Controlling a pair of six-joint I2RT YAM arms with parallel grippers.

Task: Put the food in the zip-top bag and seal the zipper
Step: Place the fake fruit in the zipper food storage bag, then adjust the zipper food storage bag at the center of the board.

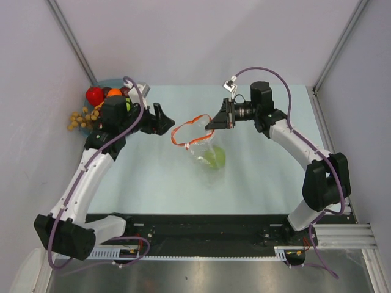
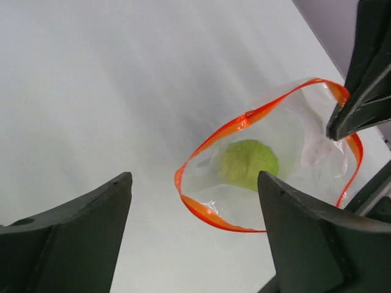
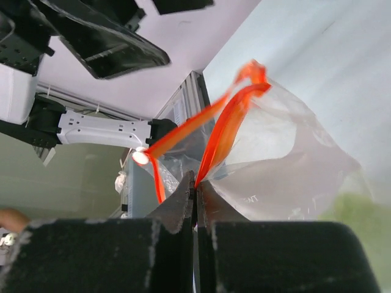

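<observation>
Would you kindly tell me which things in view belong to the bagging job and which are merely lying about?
Belongs to the job: zip-top bag, held at its rim by the right gripper; its red-orange zipper; green apple inside it; red apple; orange; tan beaded bunch, probably toy grapes.
Just lying about: blue tray at the table's far left corner.

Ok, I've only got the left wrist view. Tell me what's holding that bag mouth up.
Observer: The right gripper, jaws shut on the zip-top bag rim beside the zipper.
Operator: Now give me where the remaining food is.
Observer: Far left corner, behind the left arm: a red apple and an orange.
Operator: Place my left gripper against the bag.
Observer: The left gripper hovers left of the mouth, apart from it.
</observation>
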